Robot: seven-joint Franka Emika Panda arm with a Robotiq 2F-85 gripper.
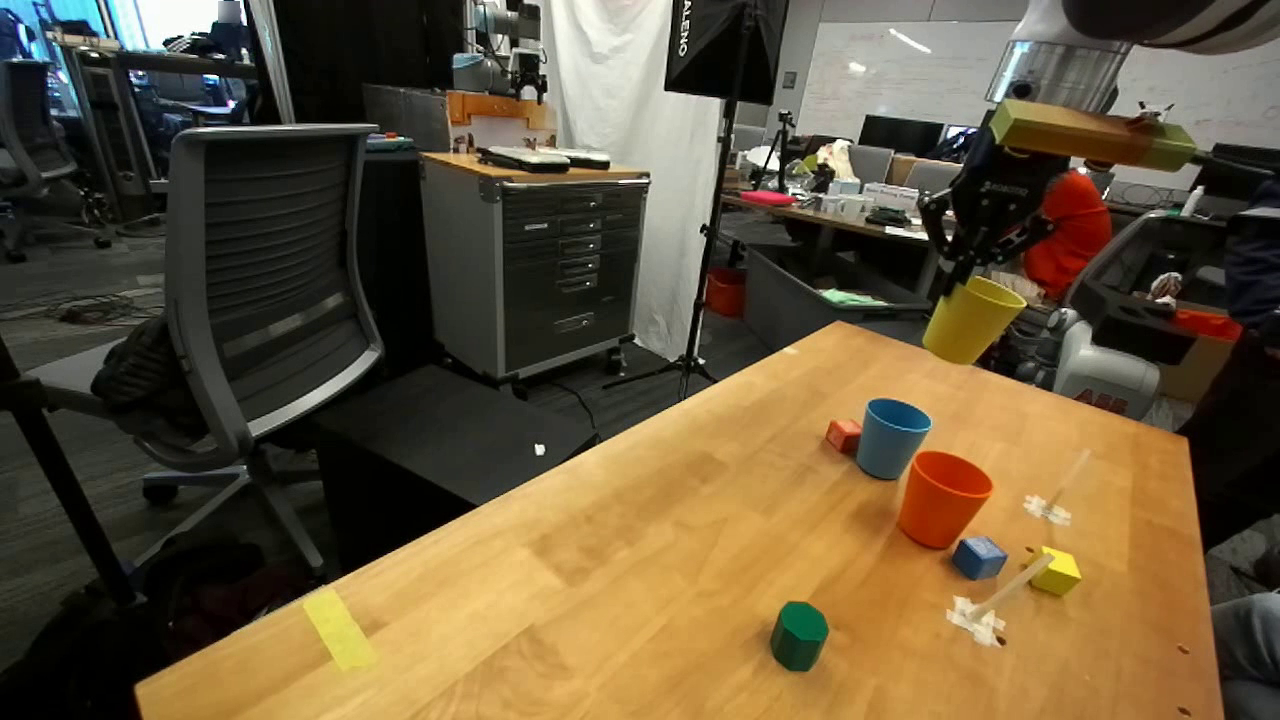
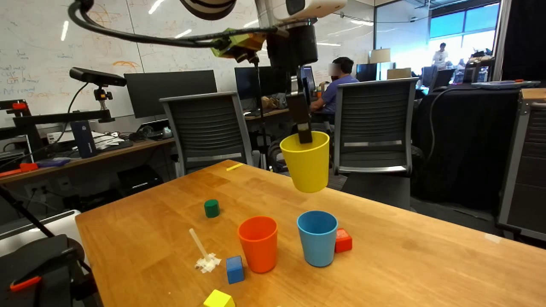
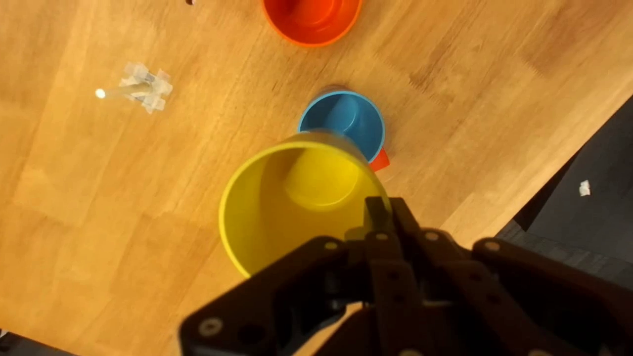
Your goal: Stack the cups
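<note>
Yellow cup (image 2: 307, 168) hangs from the gripper (image 3: 389, 210), above the bench (image 1: 600, 560)

The gripper is closed upon the wall of the yellow cup, at one place of the rim. Of its two fingers (image 3: 406, 222), one goes inside the cup and the other stands outside. The greater part of the cup is therefore below the fingers and to one side of them. It is in the air, mouth upward, and in both exterior views it looks a little tilted.

The blue cup (image 1: 893, 440) and the orange cup (image 1: 940, 500) stand upright on the bench, lower than the gripper and apart from it. They are near to each other, with a gap between. In the wrist view, the yellow cup hides a part of the blue cup, while the orange cup is seen farther from the gripper.

Just beside the blue cup is a red block (image 2: 344, 241); whether these two touch, I cannot tell. A blue cube (image 2: 235, 270) lies just beside the orange cup, and a yellow cube (image 1: 1058, 578) lies near it. A green block (image 1: 799, 636) stands well apart from the cups. Two pale sticks (image 1: 1012, 587) rise from the bench, with tape (image 1: 975, 622) around the foot of each.
</note>
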